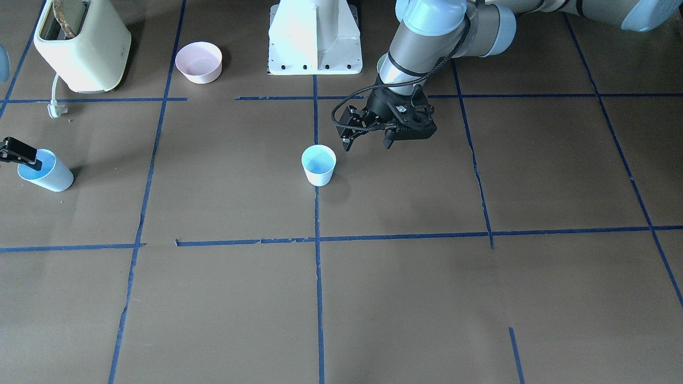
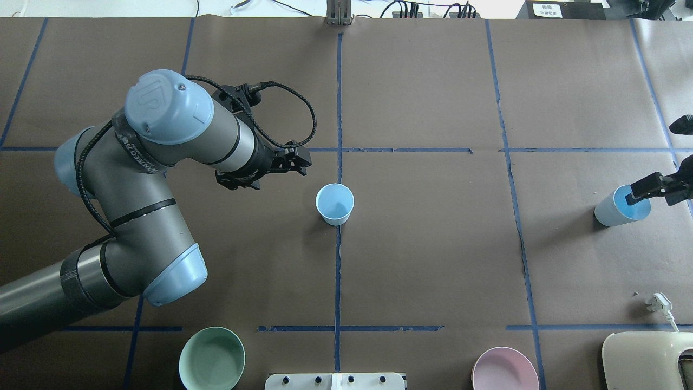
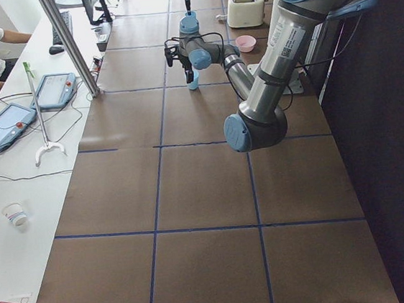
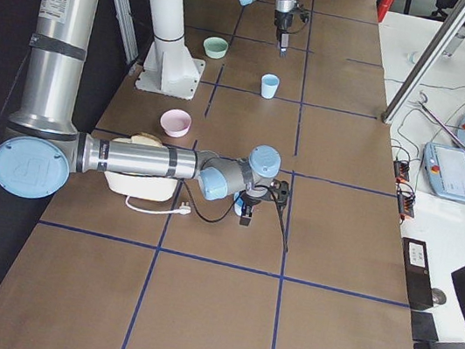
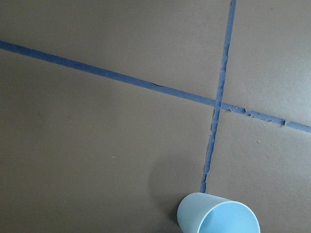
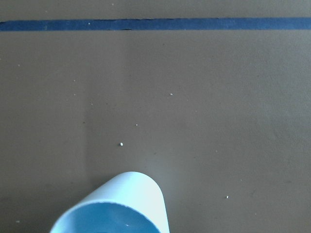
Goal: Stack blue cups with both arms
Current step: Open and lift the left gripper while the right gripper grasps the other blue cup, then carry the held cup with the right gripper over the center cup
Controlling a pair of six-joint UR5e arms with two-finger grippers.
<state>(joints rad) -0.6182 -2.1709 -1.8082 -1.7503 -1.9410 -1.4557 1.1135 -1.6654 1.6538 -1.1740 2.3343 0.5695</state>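
One blue cup (image 2: 334, 203) stands upright on the centre tape line, also in the front view (image 1: 318, 165) and at the bottom of the left wrist view (image 5: 218, 216). My left gripper (image 2: 296, 162) hangs just left of it, a little above the table, open and empty (image 1: 368, 140). The second blue cup (image 2: 621, 208) is at the table's far right edge. My right gripper (image 2: 639, 194) has one finger inside its rim and is still open. That cup fills the bottom of the right wrist view (image 6: 116, 206).
A cream toaster (image 1: 82, 45) with its plug (image 1: 56, 109) and a pink bowl (image 1: 198, 61) sit near the robot's right side. A mint-green bowl (image 2: 211, 358) sits near its left side. The white pedestal (image 1: 315, 37) stands between them.
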